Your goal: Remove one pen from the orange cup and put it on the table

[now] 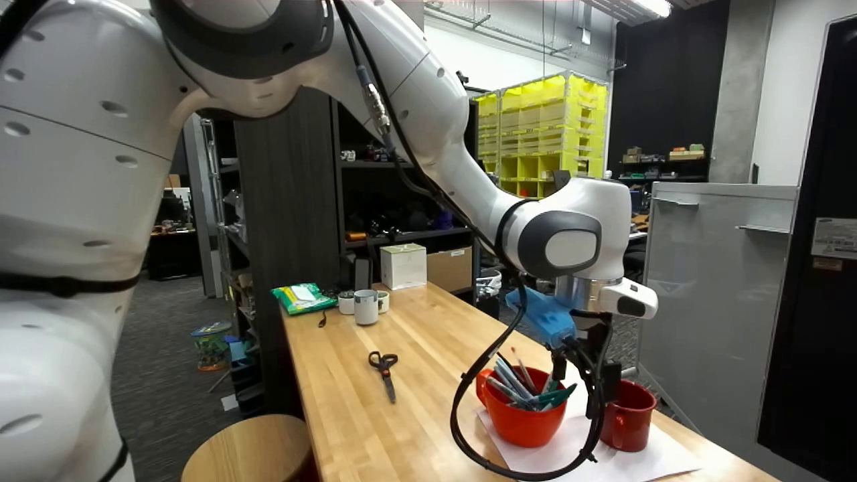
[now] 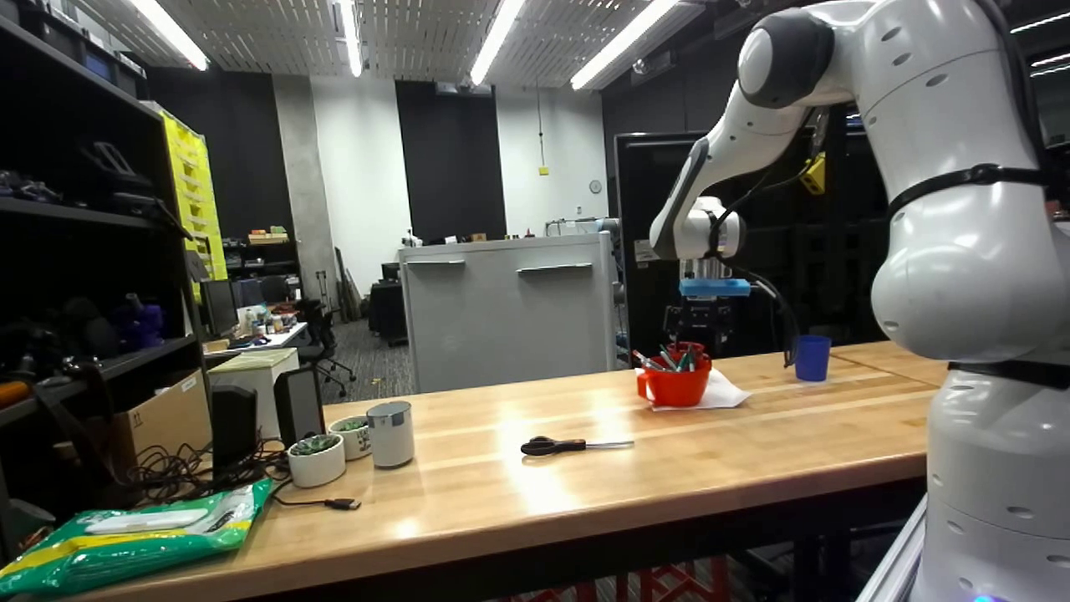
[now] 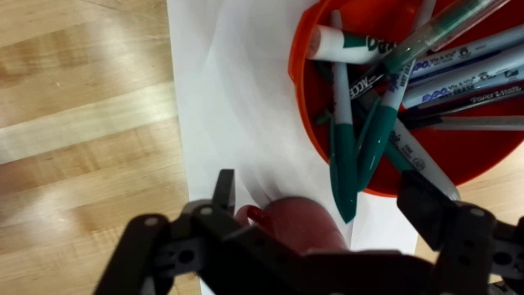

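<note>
Approach stage of the pen removal, judged to precede the grasp. The gripper is poised beside the wide orange cup and, as the wrist view shows, above the darker mug. Its fingers stand wide apart with nothing held between them. The pens lie in the orange cup, crossed over one another and several leaning on the rim. One green-capped pen projects past that rim, its cap pointing into the gap seen between the fingers; it is probably the easiest to take. Whether either finger touches the rim cannot be told.

The next move calls for a shift towards the orange cup, with the fingers set astride a single barrel or cap, then a firm closing and a straight lift, so that neighbouring pens are not dragged along. Release should follow on the table, beyond the paper that lies beneath orange cup and mug; the wood between orange cup and scissors seems a suitable place.
</note>
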